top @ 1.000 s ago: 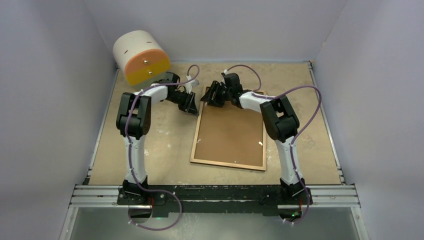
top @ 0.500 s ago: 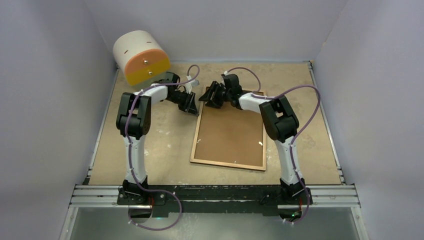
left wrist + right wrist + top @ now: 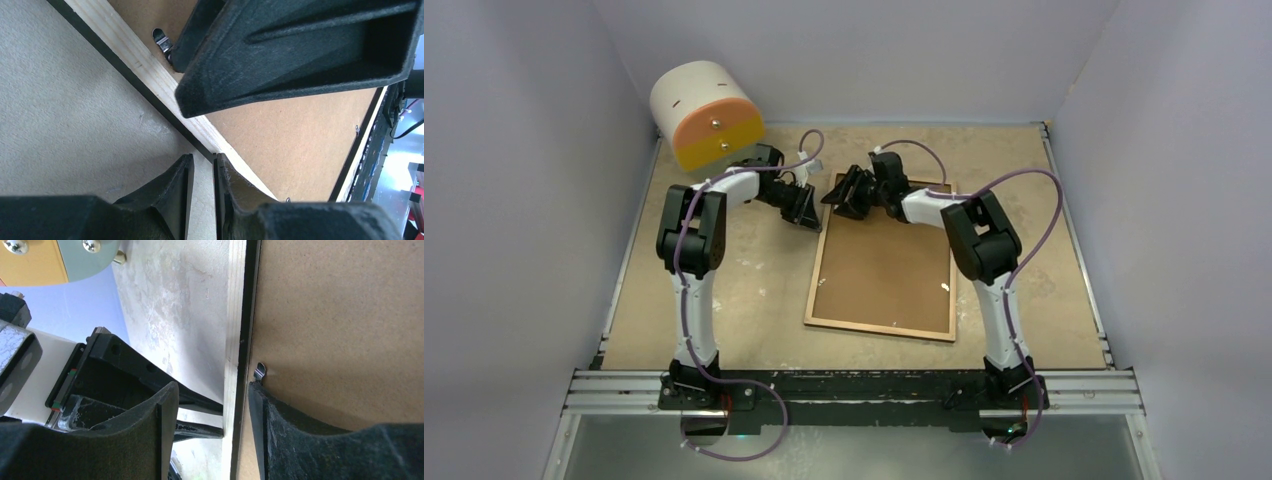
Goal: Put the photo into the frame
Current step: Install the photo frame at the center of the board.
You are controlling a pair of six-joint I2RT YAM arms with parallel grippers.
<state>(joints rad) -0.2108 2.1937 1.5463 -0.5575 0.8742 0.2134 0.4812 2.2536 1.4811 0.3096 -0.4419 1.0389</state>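
One frame (image 3: 879, 326) lies face down on the counter (image 3: 744, 300) with its single brown backing panel (image 3: 884, 265) upward, and the two arms meet at its far left corner, near one white-and-orange drum (image 3: 699, 100). The right pincer (image 3: 212, 390) stands about half open astride the frame's pale wood rim, one finger over the counter and the other over the panel just beside one metal clip (image 3: 259, 371), clamping nothing. The left pincer (image 3: 200, 167) is narrowed to a slit at the frame's outer edge; whether it nips anything I cannot tell.
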